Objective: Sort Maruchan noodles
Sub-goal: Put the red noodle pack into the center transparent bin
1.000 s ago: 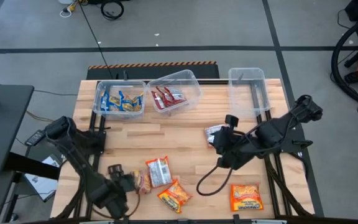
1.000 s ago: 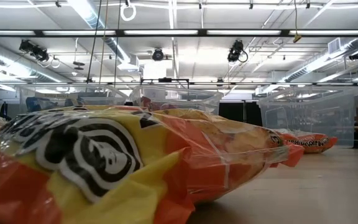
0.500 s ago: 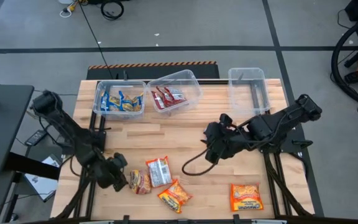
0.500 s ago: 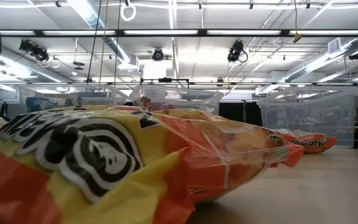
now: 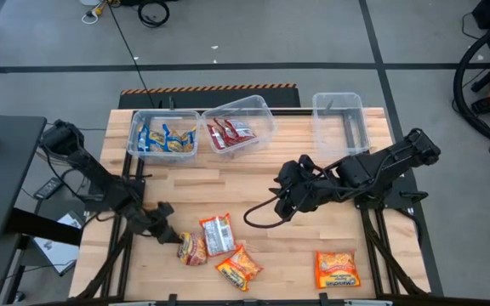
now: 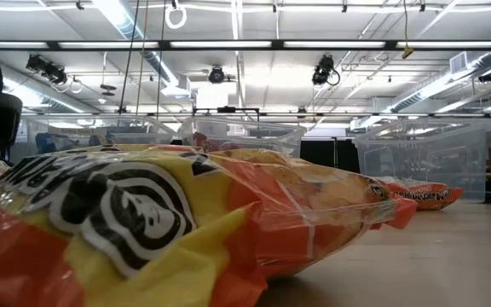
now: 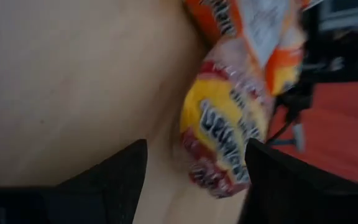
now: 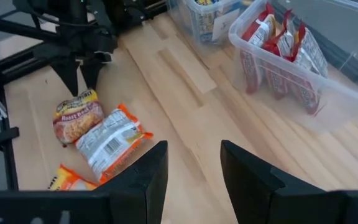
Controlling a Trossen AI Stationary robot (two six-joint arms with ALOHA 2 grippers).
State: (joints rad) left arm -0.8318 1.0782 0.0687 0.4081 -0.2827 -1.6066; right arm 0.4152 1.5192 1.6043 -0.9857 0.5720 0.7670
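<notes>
Wood: table (image 5: 245,166) of pale planks carries all the packets and tubs.
Left gripper: (image 5: 162,223) low at the table's near left, fingers spread, released, holding nothing; in the left wrist view its two dark fingers (image 7: 107,180) have the red-yellow packet (image 7: 225,140) showing between them.
Right gripper: (image 5: 289,191) above the middle of the table, right of centre, fingers (image 8: 138,180) parted with bare wood between them, grasping nothing.
Red-yellow packet: (image 5: 191,247) flat on the table just beside the left gripper's tips; touching or apart, I cannot tell.
Silver-backed packet: (image 5: 219,234) lies against the red-yellow packet's right side, printed back facing up.
Orange-yellow packet: (image 5: 239,267) tilted, near the table's front edge, touching the silver-backed packet's lower corner; it fills the low view (image 6: 169,217).
Orange packet: (image 5: 337,269) alone at the near right, well apart from the others.
Left tub: (image 5: 140,121) clear plastic at the far left of the table, holds the blue-yellow packets (image 5: 165,139).
Middle tub: (image 5: 260,109) clear, turned slightly askew beside the left tub, holds the dark red packets (image 5: 229,133); in the right wrist view they stand on edge (image 8: 284,53).
Right tub: (image 5: 355,109) clear plastic at the far right; I see no packets in it.
Black cable: (image 5: 262,221) hangs in a loop from the right gripper, above the table.
</notes>
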